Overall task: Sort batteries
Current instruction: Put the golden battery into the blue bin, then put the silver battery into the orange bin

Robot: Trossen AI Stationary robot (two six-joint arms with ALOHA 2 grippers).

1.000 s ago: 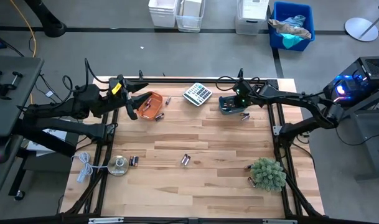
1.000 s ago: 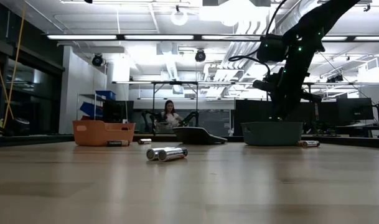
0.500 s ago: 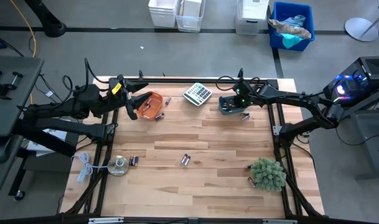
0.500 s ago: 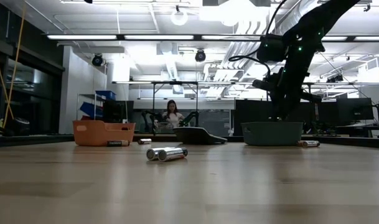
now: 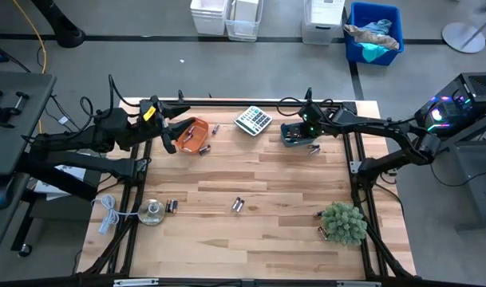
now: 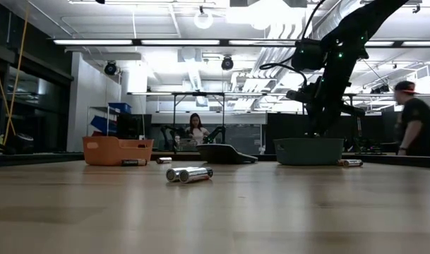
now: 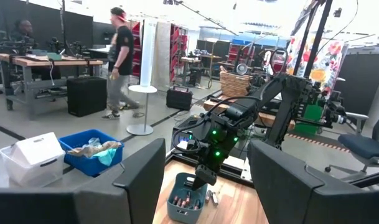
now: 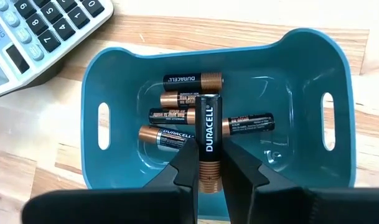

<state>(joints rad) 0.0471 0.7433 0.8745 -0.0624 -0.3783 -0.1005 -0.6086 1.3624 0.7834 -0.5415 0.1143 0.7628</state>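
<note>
The right gripper (image 8: pixel 208 163) is clamped on a Duracell battery (image 8: pixel 208 142), held between its jaws above the teal bin (image 8: pixel 313 68) holding five batteries (image 8: pixel 188 99). The left gripper (image 5: pixel 167 134), jaws apart, hovers by the orange bin (image 5: pixel 196 140) at the table's far left.

Right gripper (image 8: pixel 209 177) points straight down, fingers (image 8: pixel 188 167) clamped on a battery (image 8: pixel 208 143) standing upright between them. Left gripper (image 5: pixel 167 135) hangs spread wide, nothing between its fingers.
</note>
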